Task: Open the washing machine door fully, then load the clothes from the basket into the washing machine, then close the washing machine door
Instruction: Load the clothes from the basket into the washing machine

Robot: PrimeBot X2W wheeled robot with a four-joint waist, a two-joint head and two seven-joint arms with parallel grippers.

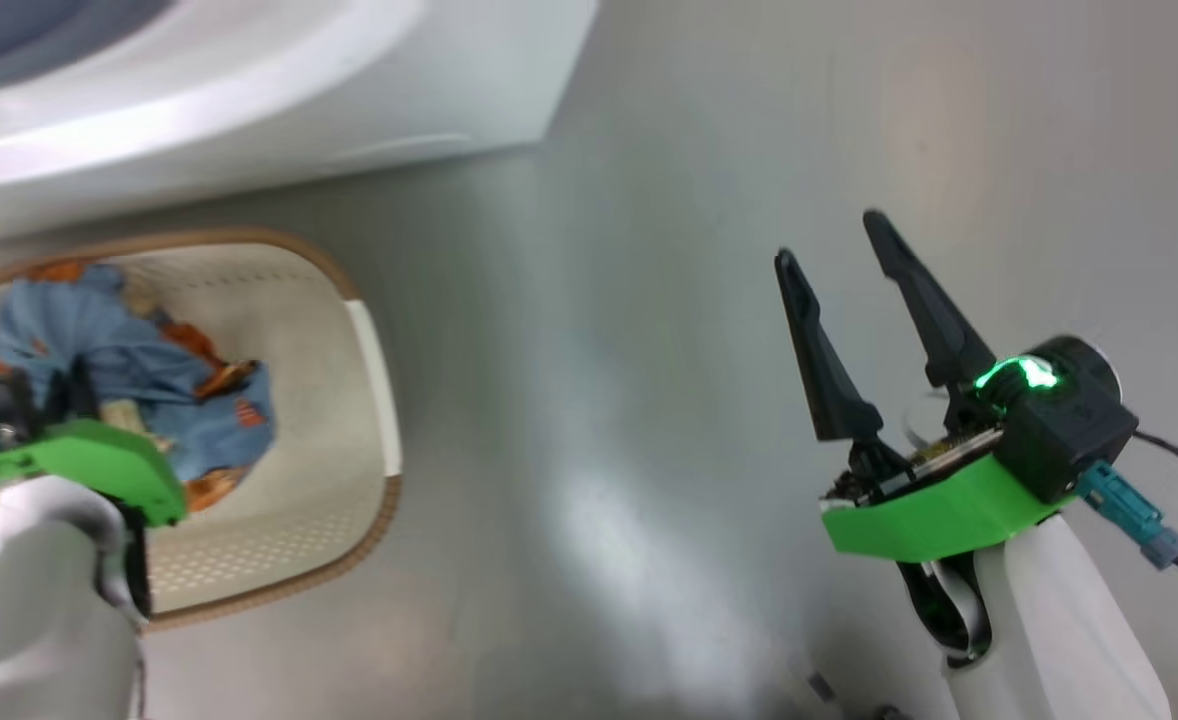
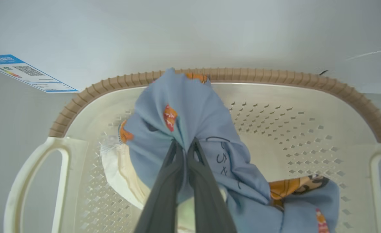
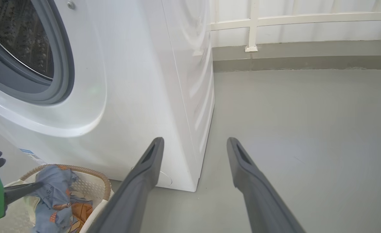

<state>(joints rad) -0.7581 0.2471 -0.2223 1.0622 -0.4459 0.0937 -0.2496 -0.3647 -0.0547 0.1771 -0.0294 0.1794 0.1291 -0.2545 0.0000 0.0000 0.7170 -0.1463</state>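
The basket is set on the grey floor just in front of the washing machine. The clothes are held inside it: light blue fabric printed with orange figures, bunched upward, with cream-white cloth beneath. A fold of the blue fabric is pinched by the clenched left gripper. The right gripper is spread wide and empty above the floor, near the machine's corner. The steel drum is seen within the grey gasket. A blue-edged label is fixed low on the machine, its print too small to be read. Dark handwritten-style marks are printed on the blue fabric but cannot be made out.
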